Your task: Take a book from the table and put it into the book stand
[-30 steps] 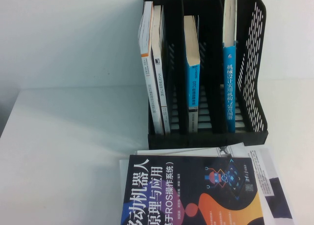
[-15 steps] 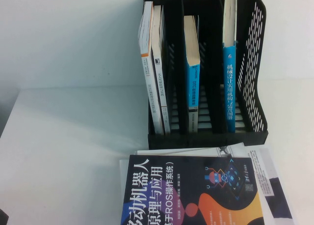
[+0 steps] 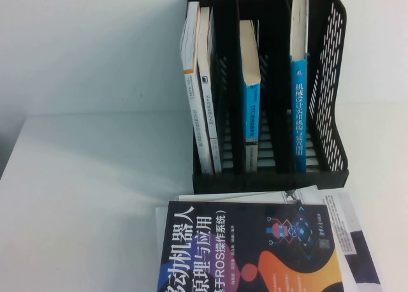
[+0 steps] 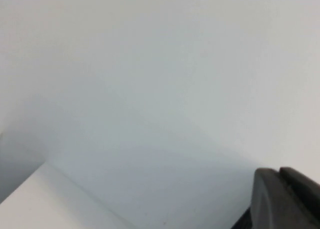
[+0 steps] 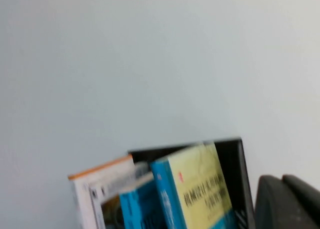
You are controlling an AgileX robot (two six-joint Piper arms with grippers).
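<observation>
The dark book (image 3: 248, 250) lies flat on the white desk (image 3: 83, 190), just in front of the black book stand (image 3: 331, 81), resting on white papers (image 3: 347, 234). The left gripper (image 4: 285, 196) is clenched and grasps nothing. The right gripper (image 5: 287, 201) shows beside the stand; it is shut and holds nothing.

The white counter (image 3: 89, 190) carries the black book stand (image 3: 335, 88) at its far side. Just before the stand, a white book (image 3: 357, 241) lies flat, with the dark book (image 3: 248, 254) on top.
</observation>
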